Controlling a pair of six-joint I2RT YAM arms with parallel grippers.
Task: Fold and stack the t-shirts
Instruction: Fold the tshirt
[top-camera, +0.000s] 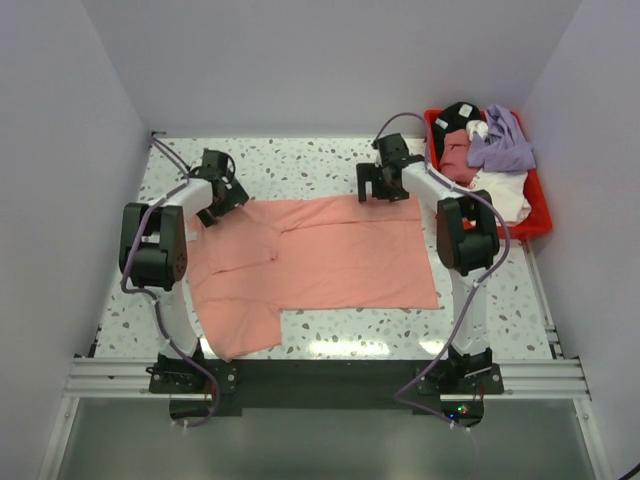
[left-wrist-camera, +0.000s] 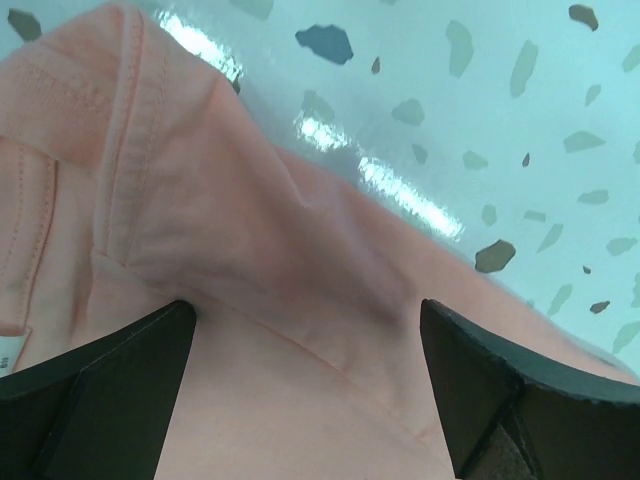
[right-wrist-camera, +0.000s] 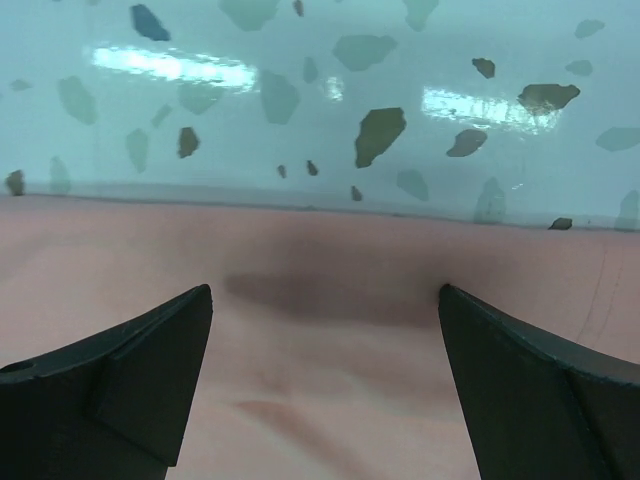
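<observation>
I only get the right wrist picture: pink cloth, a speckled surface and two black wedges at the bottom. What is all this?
Observer: From above, the cloth is a salmon t-shirt spread flat on the table. Your wedges belong to the right gripper, open over the shirt's far edge.
Operator: Is there a second arm?
Observer: Yes. The left gripper is also open, over the shirt's far left corner.
Operator: Any other clothes around?
Observer: A red bin at the table's far right corner holds other t-shirts, with a lavender one on top.
</observation>
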